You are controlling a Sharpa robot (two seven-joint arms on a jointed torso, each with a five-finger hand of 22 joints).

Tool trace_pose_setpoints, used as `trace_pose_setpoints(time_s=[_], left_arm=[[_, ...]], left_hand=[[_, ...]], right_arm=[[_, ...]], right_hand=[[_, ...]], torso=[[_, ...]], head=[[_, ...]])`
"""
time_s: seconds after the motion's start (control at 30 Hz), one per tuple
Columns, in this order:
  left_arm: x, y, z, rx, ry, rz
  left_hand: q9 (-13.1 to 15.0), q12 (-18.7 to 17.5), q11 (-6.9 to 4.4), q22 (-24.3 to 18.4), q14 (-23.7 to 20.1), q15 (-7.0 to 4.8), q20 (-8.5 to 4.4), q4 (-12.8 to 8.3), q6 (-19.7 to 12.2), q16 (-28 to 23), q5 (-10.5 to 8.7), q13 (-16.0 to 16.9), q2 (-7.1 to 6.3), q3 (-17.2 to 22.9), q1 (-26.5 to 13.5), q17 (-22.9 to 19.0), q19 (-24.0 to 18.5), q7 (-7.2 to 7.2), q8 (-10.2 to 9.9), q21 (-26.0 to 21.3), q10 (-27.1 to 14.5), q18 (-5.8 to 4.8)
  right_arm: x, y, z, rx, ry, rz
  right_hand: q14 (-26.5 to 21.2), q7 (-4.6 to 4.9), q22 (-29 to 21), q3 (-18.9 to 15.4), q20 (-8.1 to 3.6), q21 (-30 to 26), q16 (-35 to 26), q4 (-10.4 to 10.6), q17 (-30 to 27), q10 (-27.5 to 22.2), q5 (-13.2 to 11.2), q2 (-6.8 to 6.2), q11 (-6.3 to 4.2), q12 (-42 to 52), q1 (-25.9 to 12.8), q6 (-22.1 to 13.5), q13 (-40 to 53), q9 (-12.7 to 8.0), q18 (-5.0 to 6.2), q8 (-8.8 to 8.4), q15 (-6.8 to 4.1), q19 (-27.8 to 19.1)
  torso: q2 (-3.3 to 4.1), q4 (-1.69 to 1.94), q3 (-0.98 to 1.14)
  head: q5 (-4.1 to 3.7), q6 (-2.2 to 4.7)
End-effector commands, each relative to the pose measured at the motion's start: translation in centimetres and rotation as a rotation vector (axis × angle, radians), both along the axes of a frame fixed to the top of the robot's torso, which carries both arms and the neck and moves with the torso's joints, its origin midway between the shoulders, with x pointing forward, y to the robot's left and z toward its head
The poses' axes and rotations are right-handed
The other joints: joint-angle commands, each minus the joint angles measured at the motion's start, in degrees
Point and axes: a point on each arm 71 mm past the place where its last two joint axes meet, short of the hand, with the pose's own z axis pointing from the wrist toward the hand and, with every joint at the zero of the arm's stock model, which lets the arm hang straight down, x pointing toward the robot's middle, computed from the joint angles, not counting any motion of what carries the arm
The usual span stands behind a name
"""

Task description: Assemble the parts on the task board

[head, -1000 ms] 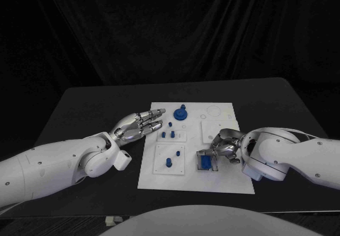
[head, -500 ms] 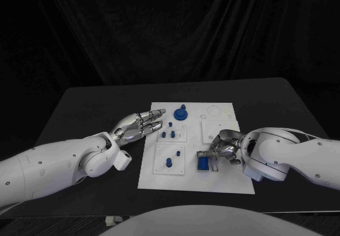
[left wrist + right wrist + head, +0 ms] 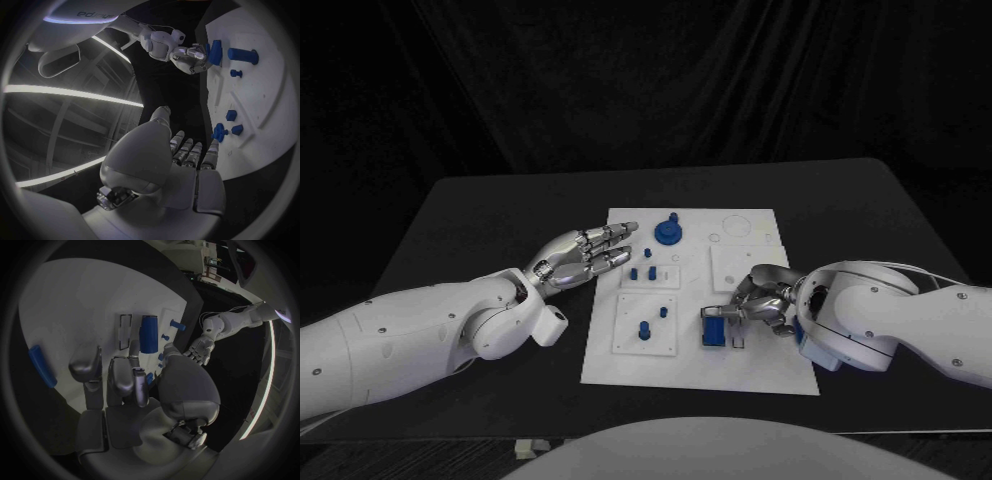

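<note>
The white task board [image 3: 678, 350] lies in the middle of the table. My right hand [image 3: 759, 299] hovers over its right side, fingers [image 3: 119, 371] curled in, one fingertip at the end of an upright blue block [image 3: 717, 329] [image 3: 148, 333] beside a dark slot; nothing lies between the fingers. My left hand [image 3: 583, 254] [image 3: 187, 155] floats open and flat at the board's left edge, holding nothing. A round blue part with a peg [image 3: 668, 232] stands at the far end. Small blue pegs [image 3: 642, 272] and a blue pin [image 3: 643, 328] stand left of centre.
Another blue bar [image 3: 42, 365] lies on the board near my right hand. The black table [image 3: 473, 215] stretches bare round the board, with its edges close on the far side. My right forearm [image 3: 906, 320] covers the table's right front.
My right arm has eased slightly toward the near right, and the hand has stayed by the blue block. The left hand has not moved.
</note>
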Motion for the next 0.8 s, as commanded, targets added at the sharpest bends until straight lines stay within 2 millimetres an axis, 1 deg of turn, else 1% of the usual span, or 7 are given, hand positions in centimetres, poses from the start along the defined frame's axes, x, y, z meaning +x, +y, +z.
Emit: trace_pose_setpoints(time_s=[0.03, 0.27, 0.37, 0.47, 0.57, 0.7, 0.8], left_arm=[[0.0, -0.1, 0.1, -0.017, -0.002, -0.01], [0.0, -0.1, 0.1, -0.019, -0.004, -0.01], [0.0, -0.1, 0.2, -0.02, -0.006, -0.01], [0.0, -0.1, 0.2, -0.021, -0.008, -0.009], [0.0, 0.0, 0.2, -0.023, -0.01, -0.008], [-0.1, 0.0, 0.3, -0.026, -0.014, -0.006], [-0.1, 0.1, 0.3, -0.029, -0.017, -0.004]], left_hand=[[0.0, -0.1, 0.48, 0.1, 0.0, 0.29, -0.09, -0.1, 0.3, 0.2, 0.29, 0.0, -0.09, 0.3, 0.7, 0.1, 0.4, 2.53, 0.2, 0.3, -0.1, -1.05], [0.0, -0.1, 0.49, 0.1, 0.0, 0.3, -0.09, -0.2, 0.3, 0.2, 0.39, 0.0, -0.09, 0.4, 0.7, 0.1, 0.4, 2.54, 0.2, 0.3, -0.1, -1.1], [0.0, -0.1, 0.5, 0.1, 0.0, 0.3, -0.1, -0.3, 0.3, 0.2, 0.53, 0.0, -0.08, 0.4, 0.8, 0.1, 0.4, 2.55, 0.2, 0.3, -0.1, -1.15], [0.0, -0.1, 0.5, 0.1, 0.0, 0.3, -0.1, -0.3, 0.3, 0.2, 0.53, 0.0, -0.08, 0.4, 0.8, 0.1, 0.4, 2.55, 0.2, 0.3, -0.1, -1.15], [0.0, -0.1, 0.51, 0.1, 0.0, 0.3, -0.1, -0.3, 0.3, 0.2, 0.64, 0.0, -0.08, 0.5, 0.8, 0.1, 0.5, 2.56, 0.2, 0.3, -0.1, -1.2], [0.0, 0.0, 0.53, 0.1, 0.0, 0.29, -0.1, -0.5, 0.3, 0.3, 0.82, 0.0, -0.08, 0.6, 0.9, 0.1, 0.5, 2.58, 0.2, 0.3, 0.0, -1.28], [0.0, 0.0, 0.54, 0.2, 0.0, 0.28, -0.1, -0.5, 0.4, 0.3, 0.93, 0.0, -0.09, 0.6, 1.0, 0.1, 0.5, 2.59, 0.2, 0.3, 0.0, -1.32]], right_arm=[[0.0, -0.3, 0.8, 0.022, -0.102, -0.024], [-0.6, -1.0, 3.3, 0.111, -0.368, 0.018], [-0.9, -1.0, 4.6, 0.152, -0.506, 0.074], [-1.2, -0.9, 5.6, 0.178, -0.631, 0.143], [-1.6, -0.8, 6.0, 0.174, -0.74, 0.23], [-2.4, -0.7, 5.5, 0.14, -0.814, 0.323], [-3.2, -0.5, 4.4, 0.098, -0.847, 0.399]], right_hand=[[1.6, -0.01, 7.6, -0.8, -0.04, 0.5, 0.6, 0.2, 0.8, 5.7, -0.1, 0.24, 0.12, 0.1, -0.5, -0.2, 14.6, 0.1, 0.63, 0.34, 0.18, 0.6], [2.4, -0.16, 8.6, -1.5, -0.17, 4.8, 3.4, -0.2, 4.5, 6.0, 0.9, 2.54, -0.04, 1.0, 2.0, -0.4, 15.1, 0.5, 0.01, 1.06, 0.04, 1.6], [3.1, 0.33, 9.8, -0.7, -0.23, 10.7, 6.5, -2.2, 8.8, 6.0, 8.3, 4.09, 0.26, 1.0, 9.5, -2.9, 15.1, -0.5, -0.9, 0.26, 0.12, 2.5], [3.4, 0.62, 10.4, -0.6, -0.1, 14.2, 8.0, -3.1, 10.9, 6.0, 14.9, 4.34, 0.49, 1.0, 13.3, -3.4, 15.1, -1.7, -1.42, -0.24, 0.34, 2.9], [3.3, 1.49, 10.8, -1.0, 0.32, 16.1, 8.7, -3.2, 11.6, 6.0, 18.5, 4.19, 1.2, 1.0, 15.9, -5.4, 15.1, -3.7, -1.72, -1.7, 0.88, 3.0], [3.2, 2.63, 10.9, -1.1, 0.53, 16.8, 8.8, -3.7, 11.5, 6.0, 19.1, 3.72, 1.24, 1.0, 18.9, -9.9, 15.1, -6.6, -1.77, -4.72, 1.03, 2.8], [3.1, 2.52, 11.0, -1.6, 0.62, 17.4, 8.9, -3.7, 11.6, 6.0, 17.6, 3.14, 1.14, 1.0, 20.8, -11.7, 15.1, -9.4, -1.82, -6.38, 1.01, 2.7]], torso=[[0.0, 0.01, 0.0], [0.01, -0.01, 0.0], [0.02, 0.01, 0.01], [-0.02, -0.02, 0.01], [0.01, 0.01, 0.01], [-0.01, 0.02, 0.0], [0.0, 0.04, 0.01]], head=[[0.04, 0.0], [0.22, 0.0], [0.19, 0.0], [0.25, 0.0], [0.34, 0.0], [0.51, 0.0], [0.65, 0.0]])
